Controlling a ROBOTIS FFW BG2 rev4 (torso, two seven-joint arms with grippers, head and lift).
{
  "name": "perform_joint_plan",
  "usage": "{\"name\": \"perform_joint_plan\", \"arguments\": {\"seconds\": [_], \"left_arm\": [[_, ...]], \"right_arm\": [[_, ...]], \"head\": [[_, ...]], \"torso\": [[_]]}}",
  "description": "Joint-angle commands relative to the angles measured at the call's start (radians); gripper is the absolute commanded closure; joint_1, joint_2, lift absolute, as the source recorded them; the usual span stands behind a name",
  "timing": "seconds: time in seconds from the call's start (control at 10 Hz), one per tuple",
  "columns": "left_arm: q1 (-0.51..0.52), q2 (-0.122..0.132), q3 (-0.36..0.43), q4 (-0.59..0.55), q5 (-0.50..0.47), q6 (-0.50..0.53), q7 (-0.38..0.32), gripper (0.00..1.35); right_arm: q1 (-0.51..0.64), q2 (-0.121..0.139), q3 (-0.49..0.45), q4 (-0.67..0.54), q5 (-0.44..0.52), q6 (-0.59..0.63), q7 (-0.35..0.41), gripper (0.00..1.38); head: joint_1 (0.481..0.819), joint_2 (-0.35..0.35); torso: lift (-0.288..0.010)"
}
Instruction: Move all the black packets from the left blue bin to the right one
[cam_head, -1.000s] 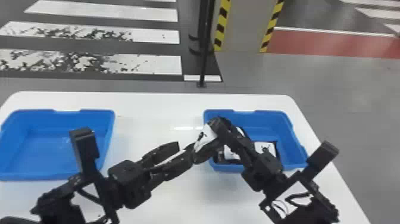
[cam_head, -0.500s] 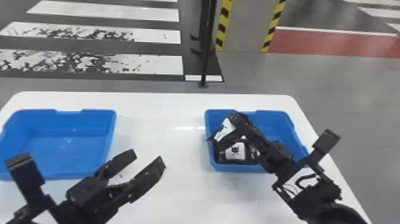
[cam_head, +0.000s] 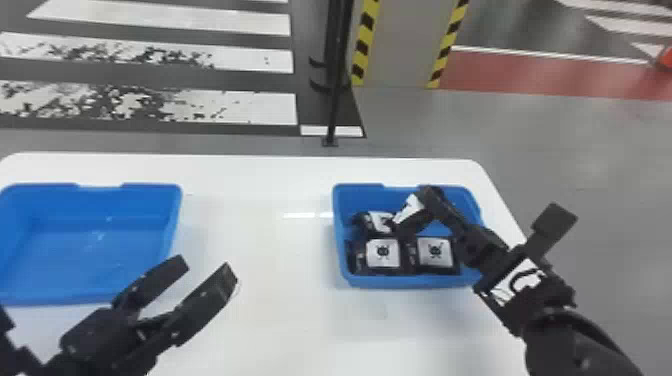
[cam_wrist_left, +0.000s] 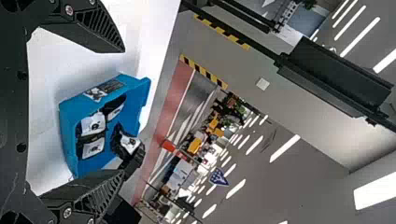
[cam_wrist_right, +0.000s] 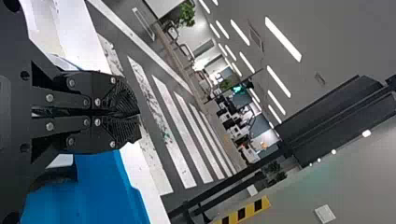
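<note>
Over the white table (cam_head: 280, 300), the wide-open, empty left gripper (cam_head: 207, 267) has withdrawn, so the right gripper (cam_head: 431, 197), pinching a packet (cam_head: 410, 211), can probably release into the bin (cam_head: 410, 282).

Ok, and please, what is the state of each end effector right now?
Left end effector: open, holding nothing.
Right end effector: closed, holding a black packet.

1. Letters, numbers: none legible.
2. Front two black packets (cam_head: 383, 253), right blue bin (cam_head: 415, 282): white labels, black bug-like figure on each.
3. Bin wall, left wrist view: dark-and-white sticker (cam_wrist_left: 106, 90), unreadable.
4. Pillar (cam_head: 400, 55): yellow-black hazard stripes (cam_head: 364, 45).
5. Floor (cam_head: 225, 142): white crosswalk bars (cam_head: 240, 105).
6. Background: blue sign (cam_wrist_left: 218, 177), white marks, unreadable.
</note>
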Motion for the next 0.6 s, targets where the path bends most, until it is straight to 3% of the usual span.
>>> {"name": "perform_joint_plan", "arguments": {"seconds": [0.0, 0.1, 0.2, 0.5], "left_arm": [[0.011, -0.001, 0.02, 0.0, 0.003, -0.04, -0.002, 0.13], [0.026, -0.003, 0.042, 0.0, 0.007, -0.069, -0.005, 0.13], [0.04, -0.004, 0.058, 0.0, 0.011, -0.087, -0.005, 0.13], [0.114, -0.009, 0.102, 0.0, 0.007, -0.143, -0.004, 0.13]], "right_arm": [[-0.009, -0.002, -0.011, 0.018, 0.007, 0.014, -0.019, 0.63], [0.006, 0.001, -0.011, 0.01, 0.019, -0.003, -0.02, 0.2], [0.048, 0.007, -0.011, -0.034, 0.039, -0.018, -0.028, 0.06], [0.32, 0.057, -0.009, -0.363, 0.204, -0.101, -0.089, 0.12]], "head": [[0.695, -0.185], [0.695, -0.19], [0.695, -0.183], [0.695, -0.155]], "torso": [[-0.14], [-0.14], [-0.14], [-0.14]]}}
